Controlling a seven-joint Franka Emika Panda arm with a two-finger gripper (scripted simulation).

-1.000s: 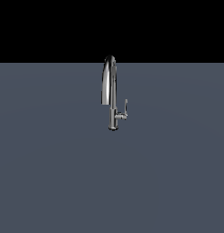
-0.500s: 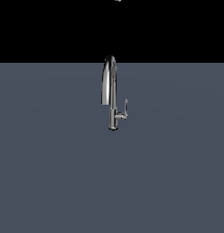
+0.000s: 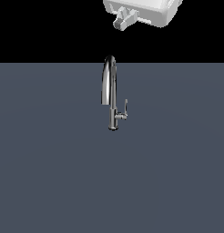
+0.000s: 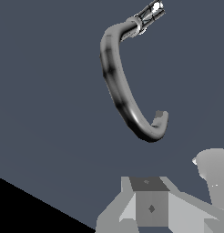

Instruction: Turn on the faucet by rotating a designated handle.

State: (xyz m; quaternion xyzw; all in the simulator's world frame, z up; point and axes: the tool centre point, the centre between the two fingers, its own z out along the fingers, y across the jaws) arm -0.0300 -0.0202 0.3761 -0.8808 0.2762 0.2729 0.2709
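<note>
Chrome covers the faucet point(image 3: 110, 91), a slim, mirror-bright fixture that stands upright on a flat, matte slate-grey surface point(image 3: 50, 173), a little toward the far side of the ground and near the middle of the exterior view. Its narrow stem rises from a small round base, then bends into a high arch whose spout end comes down on the exterior view's left of the stem, stopping well above the surface. From the stem's side, on the exterior view's right and low down, a short horizontal stub carries the handle point(image 3: 125, 108), a thin lever that points up, close beside the stem and far smaller than the arch. In the wrist view the spout reads as a smooth curved tube with dark and light bands of reflection, its open end a dull grey ring, and the handle point(image 4: 150, 12) shows only as a small bright piece at the far end of the faucet point(image 4: 118, 86). The gripper point(image 3: 124, 20), blocky, pale grey and unglossed, hangs high above the faucet against the black background, touching nothing; only part of it enters the exterior view, and I cannot tell whether its fingers stand apart or together.
</note>
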